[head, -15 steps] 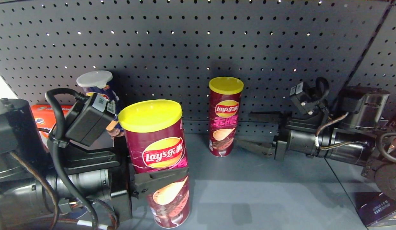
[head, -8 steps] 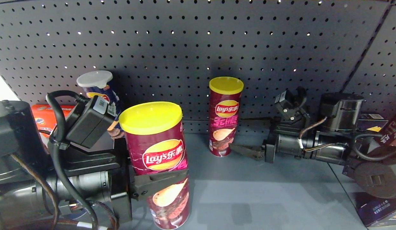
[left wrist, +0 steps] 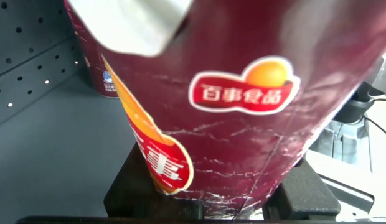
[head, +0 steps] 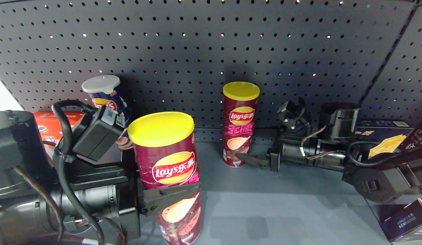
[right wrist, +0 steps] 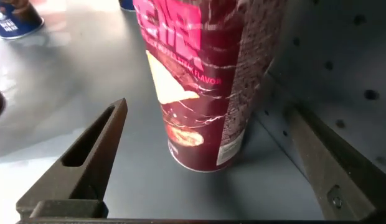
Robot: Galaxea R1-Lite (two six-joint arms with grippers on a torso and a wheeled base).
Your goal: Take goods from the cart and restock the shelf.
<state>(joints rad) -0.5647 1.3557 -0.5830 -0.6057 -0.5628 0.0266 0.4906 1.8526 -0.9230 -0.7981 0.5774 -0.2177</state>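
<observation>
Left gripper [head: 173, 194]: clamped on the front can [head: 166, 160], about halfway down its body; one dark finger [head: 170, 195] crosses the label, and the other is hidden behind the can.
Left arm: lies low and level at the left, with the forearm pointing across the front of the shelf [head: 282, 204].
Front can: maroon with a yellow lid, nearly upright; whether its base touches the shelf I cannot tell.
Right gripper [right wrist: 205, 115]: the fingers are wide apart, one on each side of the back can [head: 240, 124], low near its base; the wrist view shows a gap on both sides.
Right arm: comes in from the right, low and level over the shelf, pointing at the back can.
Back can: the same kind, upright on the shelf, close to the pegboard [head: 197, 44].
Behind the left arm: a blue can [head: 105, 92] with a white lid, and an orange box [head: 49, 124].
Far right: dark boxes [head: 401, 221].
</observation>
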